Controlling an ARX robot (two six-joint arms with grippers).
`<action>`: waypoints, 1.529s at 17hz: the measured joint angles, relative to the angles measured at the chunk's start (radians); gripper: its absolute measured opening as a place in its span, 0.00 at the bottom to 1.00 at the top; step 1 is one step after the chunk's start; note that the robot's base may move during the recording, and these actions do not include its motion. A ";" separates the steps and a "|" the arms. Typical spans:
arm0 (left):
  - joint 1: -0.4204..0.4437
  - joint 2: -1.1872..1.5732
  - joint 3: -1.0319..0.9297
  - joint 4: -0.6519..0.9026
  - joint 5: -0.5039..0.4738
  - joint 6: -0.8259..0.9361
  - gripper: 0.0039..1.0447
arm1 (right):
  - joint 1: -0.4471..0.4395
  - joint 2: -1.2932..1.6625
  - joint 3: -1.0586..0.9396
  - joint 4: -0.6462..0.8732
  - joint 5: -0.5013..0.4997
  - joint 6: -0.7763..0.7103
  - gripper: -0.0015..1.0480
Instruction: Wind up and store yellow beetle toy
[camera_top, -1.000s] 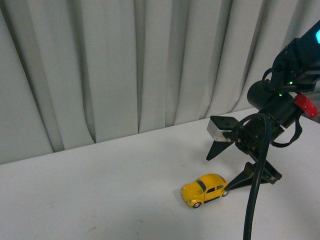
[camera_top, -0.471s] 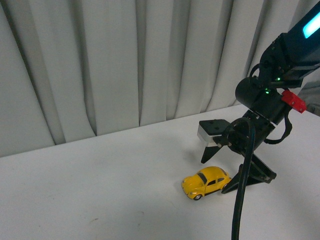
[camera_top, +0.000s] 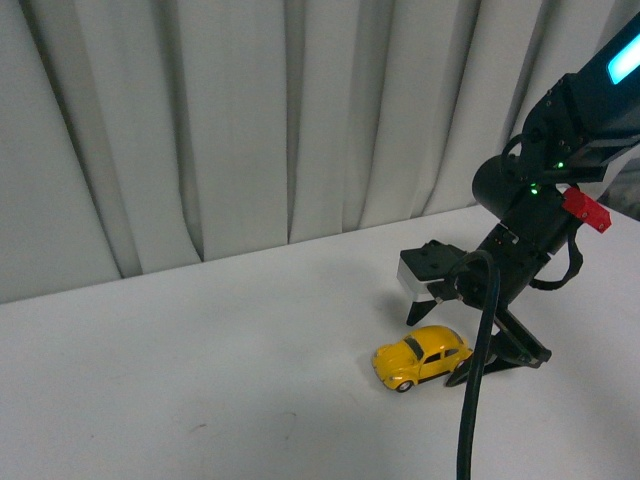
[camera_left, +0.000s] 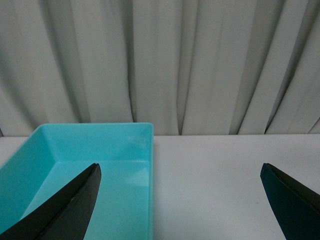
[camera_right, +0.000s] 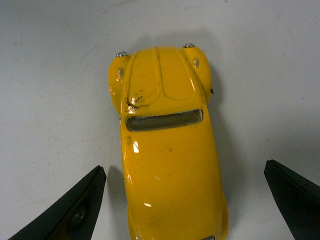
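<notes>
The yellow beetle toy (camera_top: 422, 356) stands on its wheels on the white table, at the right in the front view. My right gripper (camera_top: 432, 352) is open and lowered over the toy, with one finger on each side of it and a gap to each. In the right wrist view the toy (camera_right: 167, 150) fills the middle, seen from above, and the right gripper (camera_right: 184, 165) straddles its rear half without touching it. My left gripper (camera_left: 180, 166) is open and empty above the table, beside a teal bin (camera_left: 100, 142). The left gripper does not show in the front view.
A grey pleated curtain (camera_top: 250, 130) hangs along the table's far edge. The teal bin is empty and shows only in the left wrist view, with the curtain (camera_left: 200, 65) behind it. A black cable (camera_top: 470, 400) hangs from the right arm near the toy.
My right gripper has moved in and down, and its open fingers now sit on either side of the toy. The toy still rests on the table.
</notes>
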 joint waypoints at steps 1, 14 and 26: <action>0.000 0.000 0.000 0.000 0.000 0.000 0.94 | 0.009 0.004 0.003 0.005 0.001 0.000 0.94; 0.000 0.000 0.000 0.000 0.000 0.000 0.94 | 0.070 -0.021 -0.039 0.014 0.053 0.000 0.82; 0.000 0.000 0.000 0.000 0.000 0.000 0.94 | 0.050 -0.010 0.029 -0.023 0.144 -0.003 0.43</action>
